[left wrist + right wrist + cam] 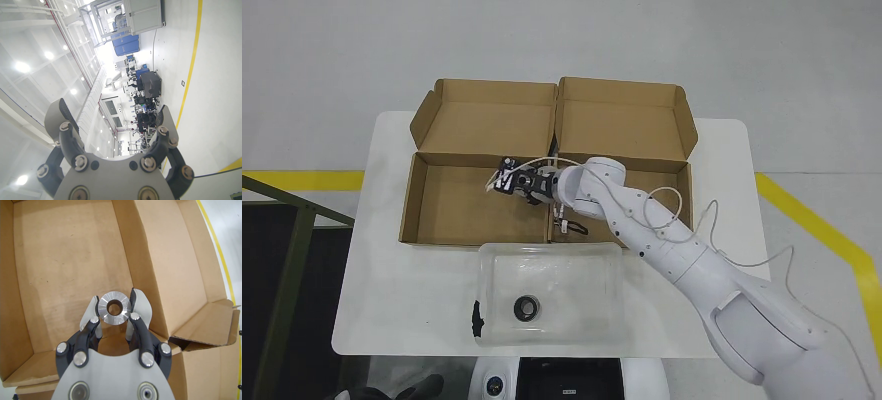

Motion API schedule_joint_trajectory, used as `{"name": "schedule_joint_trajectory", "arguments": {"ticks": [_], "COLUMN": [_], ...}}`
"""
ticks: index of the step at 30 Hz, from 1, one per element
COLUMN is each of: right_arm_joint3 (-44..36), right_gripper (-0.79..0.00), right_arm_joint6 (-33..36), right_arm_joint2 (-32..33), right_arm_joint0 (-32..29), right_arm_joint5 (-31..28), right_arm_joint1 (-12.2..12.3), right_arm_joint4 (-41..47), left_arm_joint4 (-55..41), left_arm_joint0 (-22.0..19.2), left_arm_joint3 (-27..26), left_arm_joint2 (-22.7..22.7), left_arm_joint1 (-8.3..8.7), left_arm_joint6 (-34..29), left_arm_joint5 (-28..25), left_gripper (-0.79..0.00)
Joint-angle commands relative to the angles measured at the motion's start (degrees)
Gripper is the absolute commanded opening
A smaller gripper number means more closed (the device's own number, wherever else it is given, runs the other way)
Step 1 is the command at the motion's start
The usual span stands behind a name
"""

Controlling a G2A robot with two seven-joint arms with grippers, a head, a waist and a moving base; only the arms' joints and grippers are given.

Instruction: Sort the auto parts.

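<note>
On the white worktop, top view: two open cardboard boxes are set side by side, and a clear plastic bin stands just in front of them. One dark ring-shaped part lies in the bin. The right arm is stretched across the right box, so that the right hand is placed over the left box, near the shared wall. Risk noted: the white cable looped along the arm hangs close to the box walls. It could be snagged on a withdrawal, and a box dragged with it.

Left wrist view: the left hand is pointed nearly level across the hall, spread wide, with nothing held. No hazard to the parts is judged from it.

Right wrist view: the right hand is clamped on a metal ring with a central bore. The ring is gripped by its outer rim between the two pads. It is held above the bare floor of the left box, beside the tall dividing wall. Its height above that floor cannot be told.

Risks noted:
- The smooth round rim is gripped on narrow contacts and could slip or twist out.
- If it is released too high, the ring could land on edge, roll away, or bounce off the wall.
- The sorting rule is not shown, so a wrong box cannot be ruled out.
</note>
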Motion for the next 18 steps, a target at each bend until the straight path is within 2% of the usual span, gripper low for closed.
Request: {"name": "schedule_joint_trajectory", "arguments": {"ticks": [1,15,18], "right_arm_joint3": [0.47,1.74,1.63], "right_gripper": [-0.625,-0.456,-0.453], "right_arm_joint6": [0.10,0.73,0.72], "right_arm_joint2": [-0.19,-0.46,-0.19], "right_arm_joint0": [0.20,0.86,0.83], "right_arm_joint5": [0.05,-0.71,-0.97], "right_arm_joint1": [-0.30,-1.99,-2.23], "right_arm_joint4": [-0.64,-3.96,-4.17], "left_arm_joint4": [0.00,0.00,0.00], "left_arm_joint0": [0.00,0.00,0.00], "left_arm_joint3": [0.00,0.00,0.00], "left_arm_joint2": [0.00,0.00,0.00], "left_arm_joint1": [0.00,0.00,0.00], "left_arm_joint6": [0.00,0.00,0.00], "left_arm_joint5": [0.00,0.00,0.00], "left_gripper": [0.000,0.000,0.000]}}
